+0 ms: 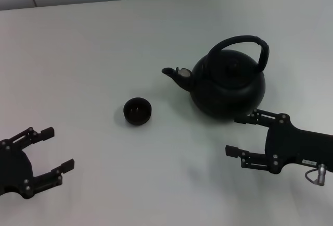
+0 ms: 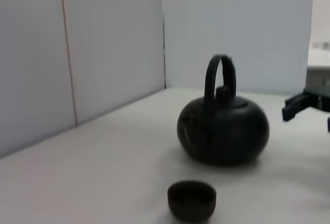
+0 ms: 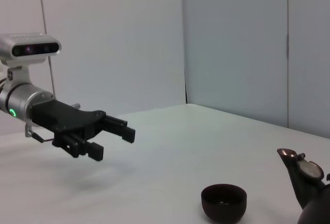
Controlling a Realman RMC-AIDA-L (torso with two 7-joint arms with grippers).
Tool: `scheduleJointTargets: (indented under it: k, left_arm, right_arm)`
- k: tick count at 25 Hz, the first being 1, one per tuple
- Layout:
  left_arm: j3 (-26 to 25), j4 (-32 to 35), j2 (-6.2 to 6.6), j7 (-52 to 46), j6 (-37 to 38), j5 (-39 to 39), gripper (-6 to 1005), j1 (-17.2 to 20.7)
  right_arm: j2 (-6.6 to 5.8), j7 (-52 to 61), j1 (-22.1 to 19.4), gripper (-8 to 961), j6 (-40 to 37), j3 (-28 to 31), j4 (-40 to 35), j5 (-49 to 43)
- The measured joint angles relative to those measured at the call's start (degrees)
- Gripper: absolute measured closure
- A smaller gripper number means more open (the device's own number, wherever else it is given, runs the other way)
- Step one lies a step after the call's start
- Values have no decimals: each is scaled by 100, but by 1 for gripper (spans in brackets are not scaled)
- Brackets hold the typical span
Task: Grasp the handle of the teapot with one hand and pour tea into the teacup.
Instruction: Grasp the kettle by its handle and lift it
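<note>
Approach step, nothing grasped. Round matte-black teapot (image 1: 228,83) sits mid-table (image 1: 93,54), small black bowl-like teacup (image 1: 137,111) at its 8 o'clock. Right gripper (image 1: 240,135) wide open, empty, at its 5 o'clock; next: rise to arched black handle (image 1: 244,45). Left gripper (image 1: 58,148) open, idle.

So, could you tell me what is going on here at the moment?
Nothing is being handled yet. The teapot stands upright on the white table, its spout toward the small teacup, which sits apart from it. The right gripper is open and hangs close to the teapot's near side, below the handle, not touching it. The left gripper is also open, off to the left, near nothing. No pouring has begun.
</note>
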Motion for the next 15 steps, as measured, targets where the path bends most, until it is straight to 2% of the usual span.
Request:
scheduleJointTargets:
  k: [6,9,12,15]
  left_arm:
    - [-13,-6,3,-13,-3,-27,191,-21]
    - [-17,-19,-22,-14,-17,-31,191,-28]
    - [-16,-45,-33,-15,-40,-39,191,-41]
    - [-16,-53,-36,-16,-47,-41,191,-44]
  right_arm:
    - [0,-56,-34,208,-18,-1,106,159]
    - [0,-505,-192,208,-102,0,424,676]
    - [5,-1350,-403,208,-58,21,1131,1581]
    - [19,-2533,-548,209,87,171,2302,2804]
